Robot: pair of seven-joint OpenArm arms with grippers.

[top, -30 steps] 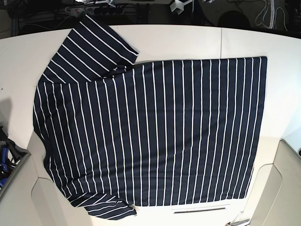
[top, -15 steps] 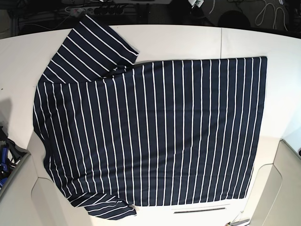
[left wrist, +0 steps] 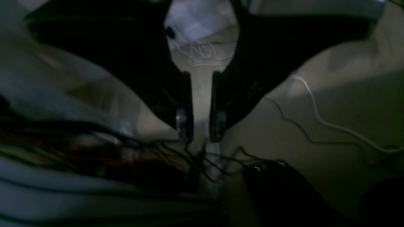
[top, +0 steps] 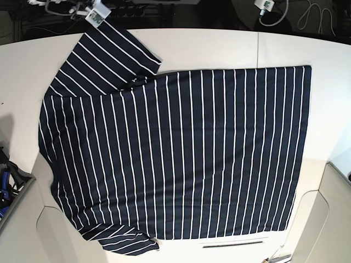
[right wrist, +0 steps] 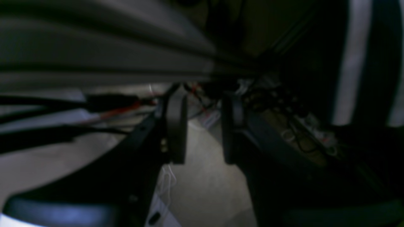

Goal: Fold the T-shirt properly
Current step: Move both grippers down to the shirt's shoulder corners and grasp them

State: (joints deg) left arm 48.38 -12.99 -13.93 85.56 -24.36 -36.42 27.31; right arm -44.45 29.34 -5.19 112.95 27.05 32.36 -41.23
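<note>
The T-shirt (top: 175,153), dark navy with thin white stripes, lies spread flat on the white table (top: 219,46) in the base view. One sleeve (top: 112,52) points to the far left and the other (top: 129,244) sits at the near edge. The right wrist view shows an edge of it. My left gripper (left wrist: 201,138) hangs over cables and floor, its fingers (left wrist: 186,104) a narrow gap apart with nothing between them. My right gripper (right wrist: 204,97) is open and empty, also over cables. In the base view only small white arm parts (top: 94,15) (top: 266,5) show beyond the far edge.
Power strips and cables (top: 126,8) lie behind the table's far edge. A blue and black object (top: 4,183) sits at the left edge. A narrow dark slot (top: 233,244) marks the table near the front. Curved panels (top: 334,219) flank the front corners.
The shirt has not moved. White arm parts beyond the far edge have shifted: one slid right along the top, another came into view at the top left. The left gripper's jaws have parted.
</note>
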